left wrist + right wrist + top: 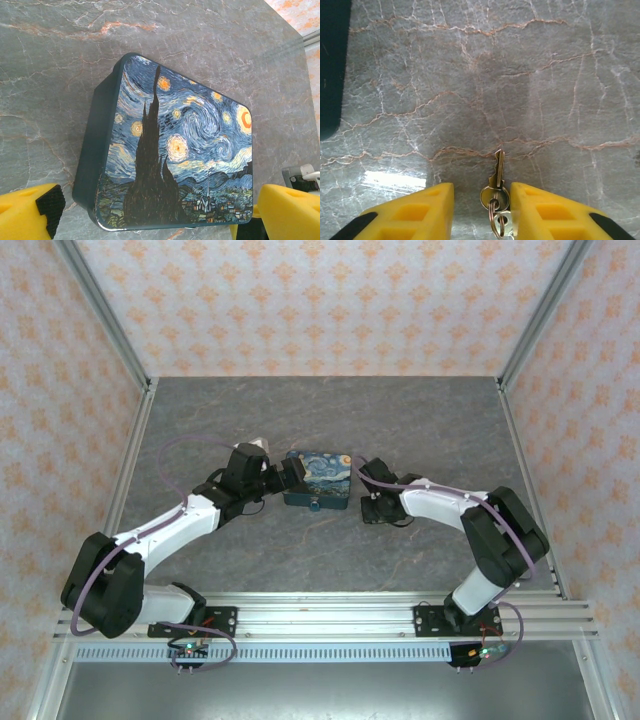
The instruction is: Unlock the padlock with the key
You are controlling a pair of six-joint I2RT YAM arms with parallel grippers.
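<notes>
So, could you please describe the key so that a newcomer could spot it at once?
Start at the grey marble table, then find the right hand and its yellow fingers. The key sits between them, blade pointing away: small and brass, on a metal ring, unlike the large blue swirl-printed box.

Light: was bright, even, diffuse from overhead.
Glare: white patch sat on table (395, 181), right wrist view.
Shadow: soft and broad, fell mid-table there.
Focus: marble veins read crisp.

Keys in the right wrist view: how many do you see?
1. A brass key sits between the fingers of the right gripper, on a ring; another may be hidden below.
</notes>
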